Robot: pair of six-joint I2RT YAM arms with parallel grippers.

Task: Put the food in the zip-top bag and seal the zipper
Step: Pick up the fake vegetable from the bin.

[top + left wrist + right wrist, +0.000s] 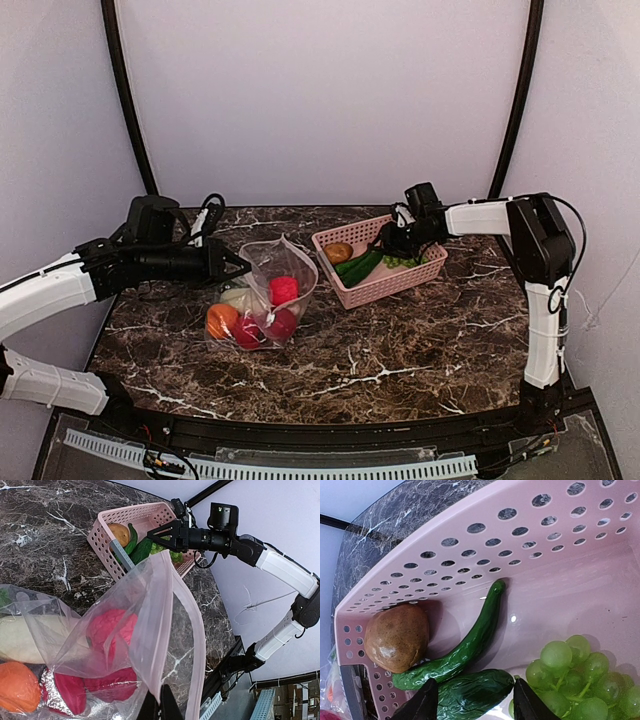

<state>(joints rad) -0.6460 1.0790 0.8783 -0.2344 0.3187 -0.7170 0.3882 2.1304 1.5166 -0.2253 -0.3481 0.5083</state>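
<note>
The clear zip-top bag (268, 290) lies left of centre with its mouth held up and open. Inside it are an orange fruit (221, 320), red pieces (283, 290) and a cream-white vegetable (20, 640). My left gripper (160, 706) is shut on the bag's pinkish zipper strip (197, 630); no slider shows. My right gripper (475, 702) is down in the pink basket (520, 545), open, with its fingers on either side of a short dark green cucumber (472, 692). In the top view the right gripper (385, 243) hovers over the basket's middle.
The pink basket (385, 285) stands right of the bag and also holds a brown potato (396, 637), a long thin green vegetable (470, 645) and green grapes (570, 675). The dark marble table (400, 350) stretches in front of both.
</note>
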